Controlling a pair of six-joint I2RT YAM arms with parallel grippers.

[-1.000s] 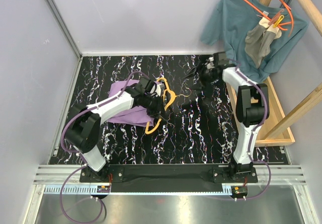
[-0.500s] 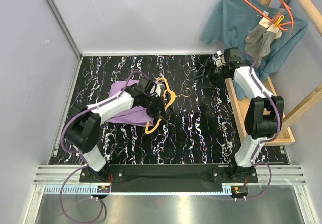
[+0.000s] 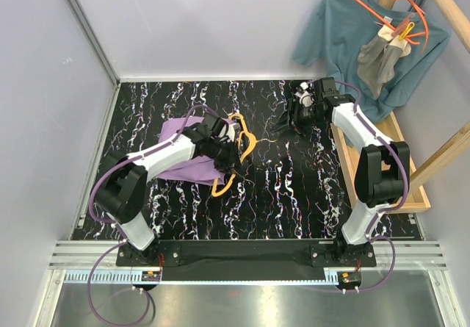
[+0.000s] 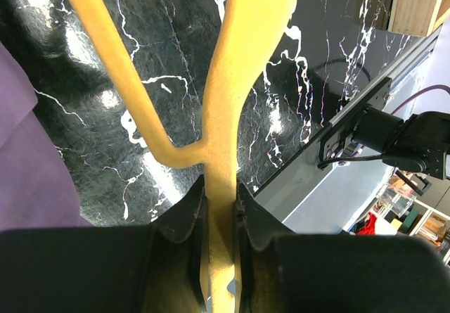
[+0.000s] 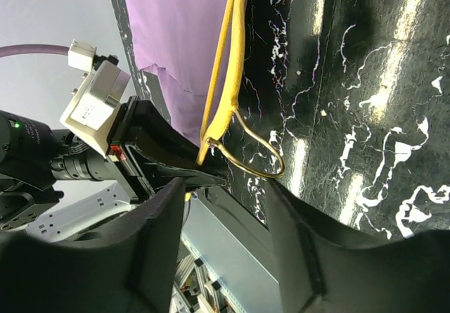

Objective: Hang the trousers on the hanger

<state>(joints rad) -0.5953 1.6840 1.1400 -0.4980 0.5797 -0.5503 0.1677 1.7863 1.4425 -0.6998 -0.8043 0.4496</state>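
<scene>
Yellow plastic sits pinched in my left tool (image 4: pixel 220 193), which is clamped on the near arm of the hanger (image 3: pixel 252 142). The hanger's long axis runs roughly near-to-far across the desk (image 3: pixel 294 195), with the hook turned toward my right tool (image 3: pixel 285 125). That tool hovers off to the right, fingers apart and holding nothing. The trousers (image 3: pixel 175 130) lie crumpled on the desk just left of the hanger, under my left arm, so my right tool must reach past the hanger to get to them. My right arm partly hides the wooden tray (image 3: pixel 411 206) at the desk's right edge, and I cannot tell what it holds.
</scene>
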